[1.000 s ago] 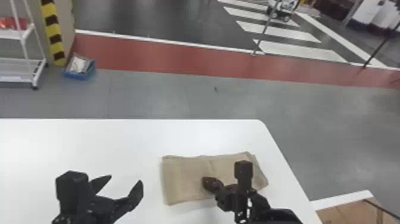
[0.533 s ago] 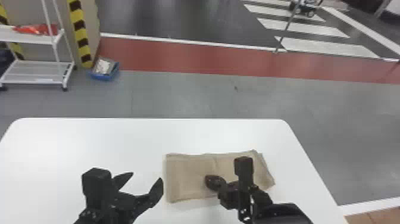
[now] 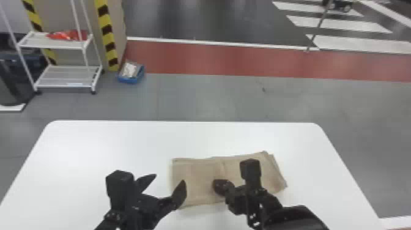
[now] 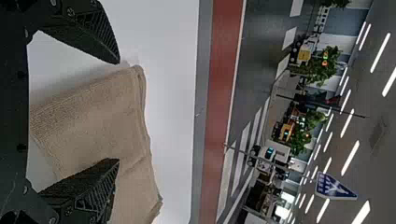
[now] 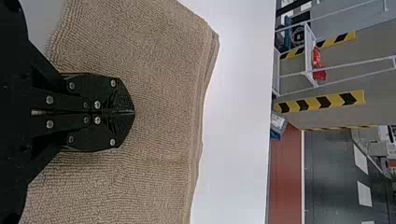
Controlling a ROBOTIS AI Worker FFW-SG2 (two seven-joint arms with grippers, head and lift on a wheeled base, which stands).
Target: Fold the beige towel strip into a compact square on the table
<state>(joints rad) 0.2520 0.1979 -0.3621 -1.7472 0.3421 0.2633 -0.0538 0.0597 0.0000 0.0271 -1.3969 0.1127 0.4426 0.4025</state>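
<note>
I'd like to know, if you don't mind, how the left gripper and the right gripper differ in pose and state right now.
The left gripper's fingers are spread wide, while the right gripper's are closed together. In the head view, the left gripper is at the towel's left end, whereas the right gripper is over its middle. Both grippers are black and have two fingers.
</note>
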